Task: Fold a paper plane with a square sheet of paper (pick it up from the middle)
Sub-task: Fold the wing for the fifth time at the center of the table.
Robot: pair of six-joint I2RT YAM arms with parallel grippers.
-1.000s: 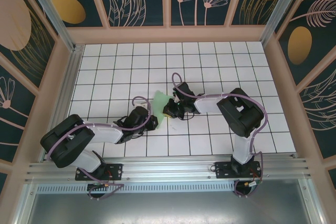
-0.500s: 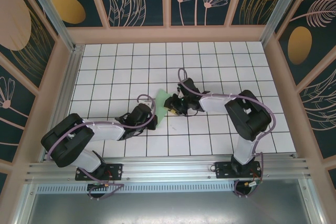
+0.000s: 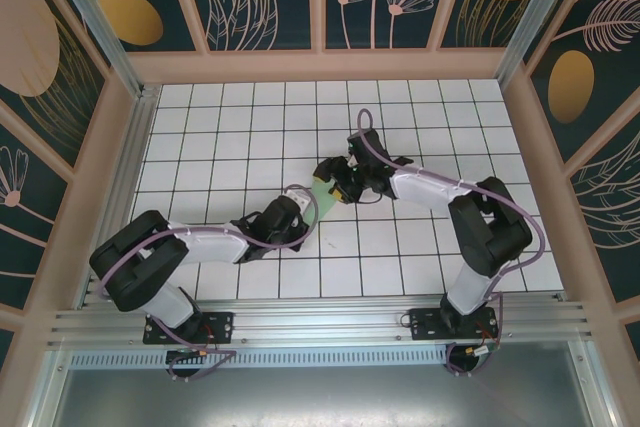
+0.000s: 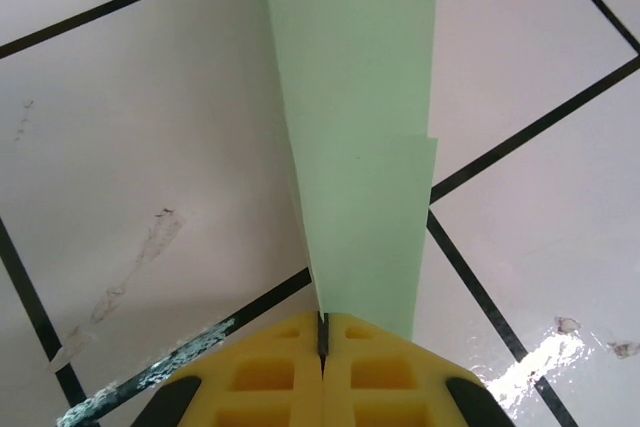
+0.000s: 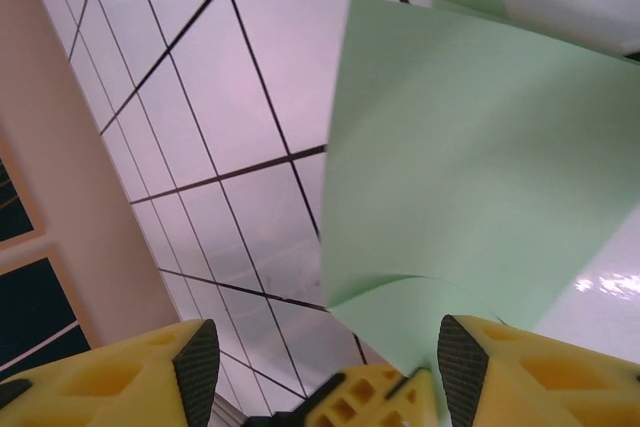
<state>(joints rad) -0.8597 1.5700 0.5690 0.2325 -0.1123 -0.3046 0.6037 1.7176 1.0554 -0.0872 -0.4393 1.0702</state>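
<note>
The square sheet of paper [image 3: 320, 194] is light green and folded into a narrow, tapering plane shape, held near the middle of the tiled floor. My left gripper [image 3: 309, 207] is shut on its near end. In the left wrist view the yellow fingers [image 4: 380, 367] meet on the fold and the paper [image 4: 360, 127] runs straight away from them above the tiles. My right gripper [image 3: 334, 181] stands just beyond the paper, open. In the right wrist view a loose flap of paper [image 5: 470, 167] curls between its spread jaws [image 5: 327, 352], close to the right finger [image 5: 500, 377].
White tiled floor [image 3: 420, 137] with black grid lines, fenced by a wooden frame [image 3: 320, 65] and patterned walls. An aluminium rail [image 3: 320, 322] runs along the near edge by the arm bases. Both forearms reach inward and nearly meet at the centre.
My right gripper has opened, let go of the paper and shifted up and forward. My left gripper has held the paper in about the same place, staying shut on it.
</note>
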